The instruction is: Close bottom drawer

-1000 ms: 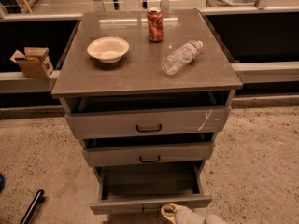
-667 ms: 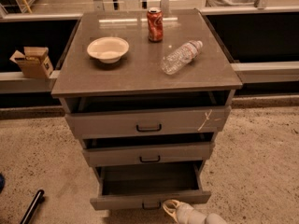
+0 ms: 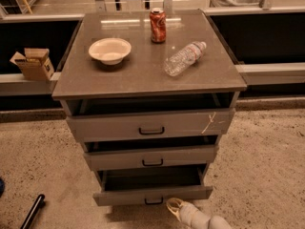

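The bottom drawer (image 3: 152,194) sits lowest in the cabinet (image 3: 71,87) and is pulled out furthest of the three. Its front faces the camera, its long axis runs left to right, and its dark inside shows behind the front. The gripper (image 3: 173,205) is low at the drawer's front, just right of the handle (image 3: 153,201), on an arm reaching in from the lower right; I cannot tell whether it is clenched or released. The middle drawer (image 3: 151,157) and top drawer (image 3: 150,124) stand slightly out, and a bowl (image 3: 110,50), can (image 3: 157,25) and lying bottle (image 3: 184,58) rest on top.
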`<state>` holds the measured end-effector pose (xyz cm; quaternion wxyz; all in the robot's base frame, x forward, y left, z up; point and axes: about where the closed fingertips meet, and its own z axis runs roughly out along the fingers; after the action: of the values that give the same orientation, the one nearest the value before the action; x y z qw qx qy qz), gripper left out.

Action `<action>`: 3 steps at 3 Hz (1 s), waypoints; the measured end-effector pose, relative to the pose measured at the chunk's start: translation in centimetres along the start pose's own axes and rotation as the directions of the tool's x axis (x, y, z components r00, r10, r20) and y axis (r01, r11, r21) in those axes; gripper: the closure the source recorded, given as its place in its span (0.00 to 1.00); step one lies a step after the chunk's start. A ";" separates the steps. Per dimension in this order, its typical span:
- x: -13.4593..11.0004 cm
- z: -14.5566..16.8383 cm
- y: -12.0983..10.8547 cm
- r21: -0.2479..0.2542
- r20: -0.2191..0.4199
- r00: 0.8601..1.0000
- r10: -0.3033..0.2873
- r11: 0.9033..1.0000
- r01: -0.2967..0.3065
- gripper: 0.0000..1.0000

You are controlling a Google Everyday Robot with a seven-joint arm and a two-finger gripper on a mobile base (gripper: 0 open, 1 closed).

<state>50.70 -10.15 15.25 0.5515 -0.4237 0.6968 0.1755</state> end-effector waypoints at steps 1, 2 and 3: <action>-0.9 1.5 -2.1 0.007 0.061 0.998 0.005 1.000 -0.005 0.82; -1.1 1.6 -2.6 0.009 0.075 0.997 0.005 1.000 -0.006 0.58; -1.1 1.7 -2.6 0.009 0.075 0.997 0.005 1.000 -0.006 0.34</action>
<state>53.78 -10.04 16.26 0.5786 -0.4123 0.6776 0.1897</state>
